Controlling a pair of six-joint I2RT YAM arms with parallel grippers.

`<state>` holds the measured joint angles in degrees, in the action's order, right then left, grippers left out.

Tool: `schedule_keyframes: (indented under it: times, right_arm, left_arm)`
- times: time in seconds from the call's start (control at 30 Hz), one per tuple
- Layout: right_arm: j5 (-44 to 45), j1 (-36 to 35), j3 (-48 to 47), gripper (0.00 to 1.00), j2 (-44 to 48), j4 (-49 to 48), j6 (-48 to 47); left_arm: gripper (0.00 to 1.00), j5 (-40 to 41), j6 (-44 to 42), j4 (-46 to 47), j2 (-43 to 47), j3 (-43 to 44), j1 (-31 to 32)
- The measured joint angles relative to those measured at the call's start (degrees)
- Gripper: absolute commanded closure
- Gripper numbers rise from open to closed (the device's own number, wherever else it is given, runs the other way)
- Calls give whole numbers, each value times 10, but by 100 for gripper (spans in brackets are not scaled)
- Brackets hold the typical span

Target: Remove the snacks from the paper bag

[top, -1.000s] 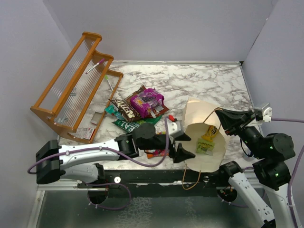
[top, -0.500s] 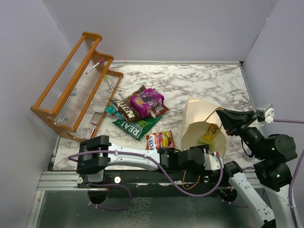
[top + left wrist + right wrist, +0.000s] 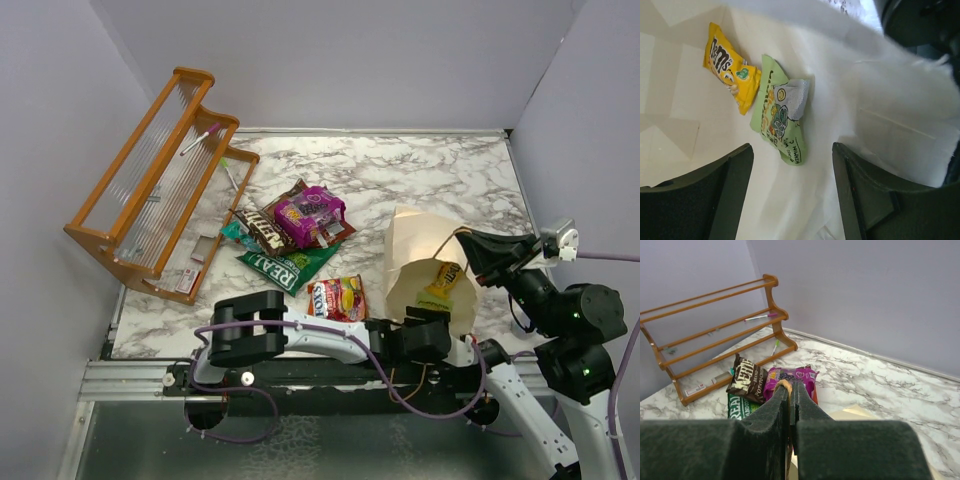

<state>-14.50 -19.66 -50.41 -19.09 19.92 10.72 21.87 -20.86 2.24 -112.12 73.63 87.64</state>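
Observation:
The paper bag point(image 3: 420, 255) lies tipped on the marble, its mouth facing the near edge. My right gripper point(image 3: 470, 250) is shut on its brown cord handle point(image 3: 784, 385) and holds the rim up. My left gripper point(image 3: 792, 150) is open at the bag's mouth point(image 3: 428, 330), with nothing between its fingers. Inside the bag lie a yellow packet point(image 3: 730, 67) and a light green packet point(image 3: 780, 117), a little ahead of the fingertips. Out on the table lie a green bag point(image 3: 285, 265), a brown packet point(image 3: 265, 228), a magenta packet point(image 3: 310, 212) and a red-orange packet point(image 3: 338, 297).
An orange wooden rack point(image 3: 155, 180) stands at the far left with a pen on it. My left arm point(image 3: 300, 340) stretches along the near edge toward the bag. Purple walls close in the table at the back and on both sides.
My left arm has come down at the bag's mouth. The red-orange packet now lies uncovered on the table. The right gripper has kept its hold.

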Motion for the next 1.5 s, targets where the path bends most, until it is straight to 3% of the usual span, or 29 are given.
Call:
schedule_keyframes:
  times: [0.37, 0.6, 0.8, 1.03, 1.5]
  right_arm:
    - [1, 0, -32, 98, 0, 15, -3]
    - [1, 0, -34, 98, 0, 30, -4]
    - [1, 0, -36, 98, 0, 33, -4]
    - [1, 0, -37, 98, 0, 33, -5]
    - [2, 0, -35, 98, 0, 32, -12]
  left_arm:
    - [35, 5, -7, 31, -19, 9, -36]
    - [66, 5, -8, 63, -45, 9, -52]
    - [99, 7, -11, 72, -46, 12, -62]
    - [100, 1, 9, 48, -11, 14, -62]
    - [100, -70, 84, -5, 213, -52, -54]
